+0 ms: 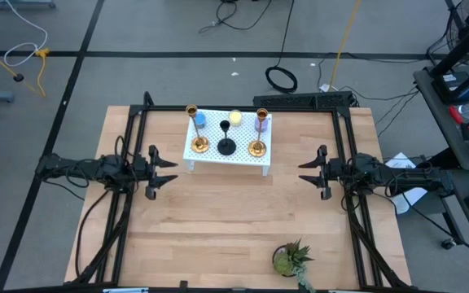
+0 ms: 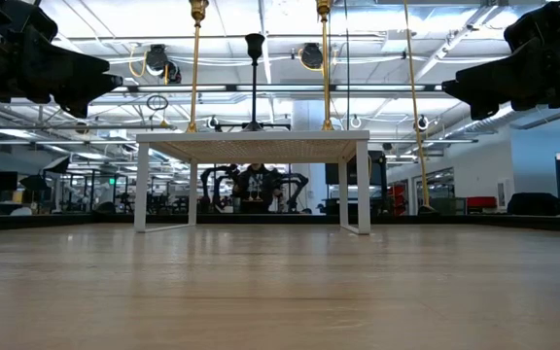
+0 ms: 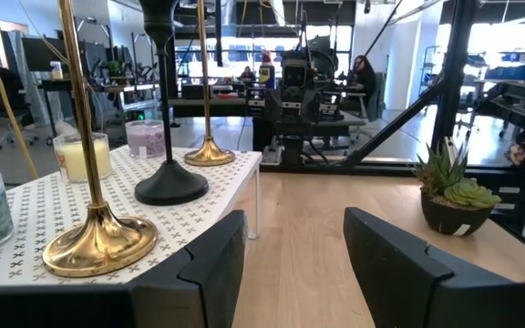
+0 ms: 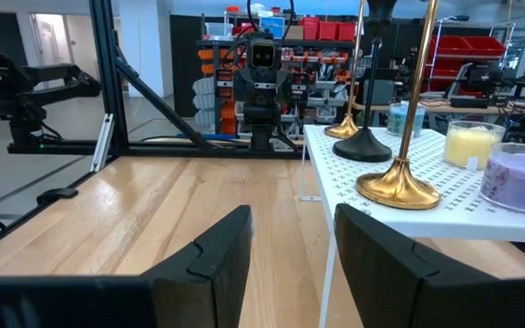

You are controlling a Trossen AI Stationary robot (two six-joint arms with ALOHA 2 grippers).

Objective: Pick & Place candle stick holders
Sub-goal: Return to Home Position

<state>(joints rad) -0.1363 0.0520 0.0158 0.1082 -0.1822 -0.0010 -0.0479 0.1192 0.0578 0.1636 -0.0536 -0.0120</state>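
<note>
While the left hand [image 1: 167,172] and the right hand [image 1: 306,173] hang with fingers apart over the pale wooden worktop [image 1: 234,220], one off each end of the small white perforated metal shelf [image 1: 230,156], three candle stick holders stand upright in a row on that shelf. A shiny gold holder [image 1: 200,145] and its gold twin [image 1: 256,148], each with round flared base and slim stem, flank the shorter matte black holder [image 1: 227,147]. Bare planks lie open around the shelf's legs, with a small green potted plant [image 1: 290,259] well apart by the worktop's edge.
</note>
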